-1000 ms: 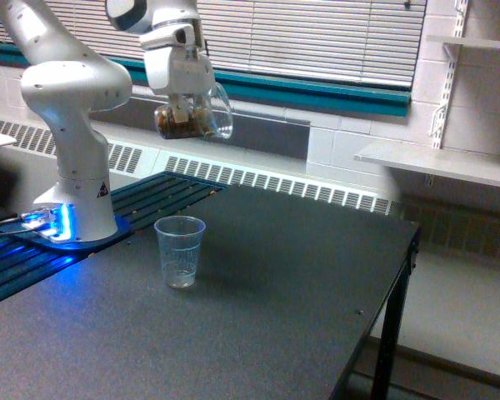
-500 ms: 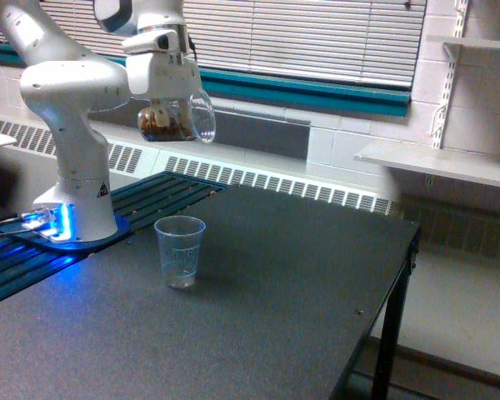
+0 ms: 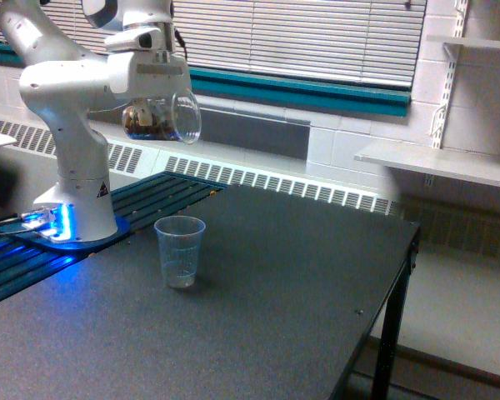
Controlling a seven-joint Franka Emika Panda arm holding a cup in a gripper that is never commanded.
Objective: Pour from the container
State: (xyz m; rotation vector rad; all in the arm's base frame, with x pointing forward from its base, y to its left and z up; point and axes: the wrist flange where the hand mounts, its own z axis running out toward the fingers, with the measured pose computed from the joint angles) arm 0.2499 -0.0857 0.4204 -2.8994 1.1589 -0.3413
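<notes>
White robot arm (image 3: 71, 92) on a blue-lit base (image 3: 54, 229) at the exterior view's left, bolted down beside a dark speckled table (image 3: 258, 308). Gripper (image 3: 154, 104) high above the table, fingers closed on the container (image 3: 160, 118), a small clear cup held tipped on its side with the open mouth toward the exterior view's right. Brown lumpy material visible through the wall, gathered at the closed end, away from the mouth. Nothing seen falling from the rim. Second clear cup (image 3: 180, 251), tapered and faintly ribbed, upright on the table, below the container and slightly toward the exterior view's right of it, well apart in height. Contents of that cup hard to make out. Dark slatted panel (image 3: 150, 196) beside the base. Behind, closed window blinds (image 3: 300, 37) over a teal band (image 3: 300, 90), white block wall, and grey shelves (image 3: 437, 162) on brackets at the exterior view's right.
</notes>
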